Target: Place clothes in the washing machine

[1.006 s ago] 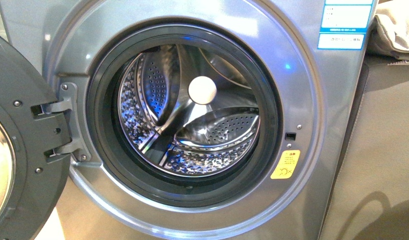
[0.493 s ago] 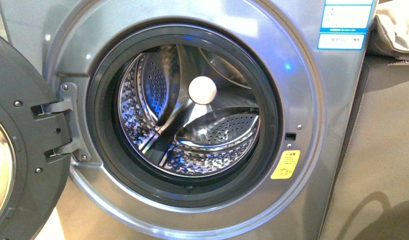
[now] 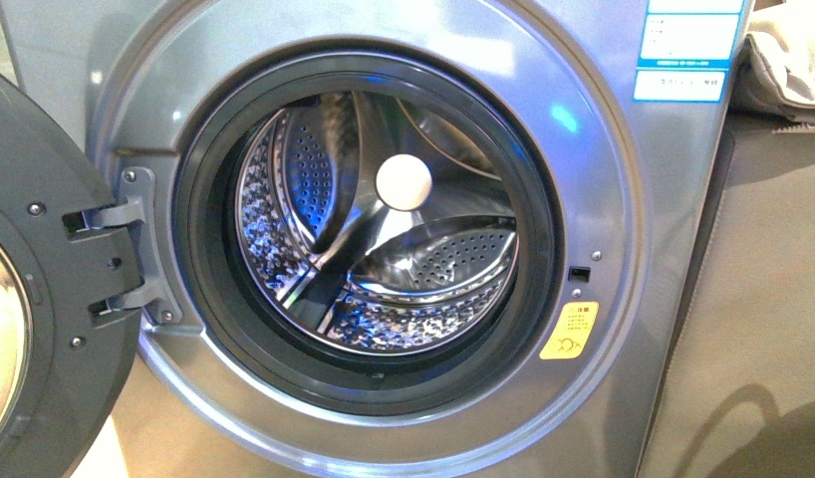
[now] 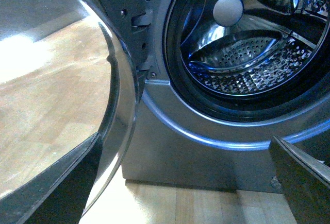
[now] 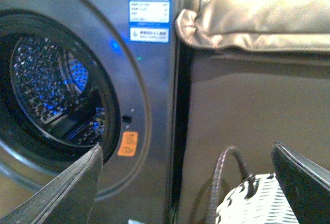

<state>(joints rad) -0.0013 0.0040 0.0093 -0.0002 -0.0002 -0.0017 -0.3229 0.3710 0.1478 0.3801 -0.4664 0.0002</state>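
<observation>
The washing machine (image 3: 623,199) stands on the wood floor (image 4: 206,206), right in front of me. It is big and silver-grey. Its dark grey door (image 3: 75,299) is swung wide open on the left side, hanging on its hinge (image 3: 125,254). The round hole has a dark rubber ring (image 3: 199,249) around it. Behind the ring is the shiny drum (image 3: 284,189), full of little holes, and I can see all the way to a round white knob (image 3: 404,180) at the back. A yellow sticker (image 3: 569,330) sits on the front, low and to the right of the hole. Blue and white labels (image 3: 682,50) are up at the top right corner of the machine.

My left hand (image 4: 185,136) is low, near the bottom of the machine and close to the open door. Its two fingers (image 4: 56,188) are spread far apart and it has hold of nothing.

My right hand (image 5: 185,145) is by the right edge of the machine. It is spread wide too and holds nothing. Past it I see a white bag with black stripes (image 5: 258,201) and a dark cord (image 5: 221,167) on it. The hand is not touching the bag.

A big tan thing (image 3: 762,299) stands just beside the machine on the right. I cannot tell what it is. A pale beige cloth (image 3: 782,60) lies on top of it.
</observation>
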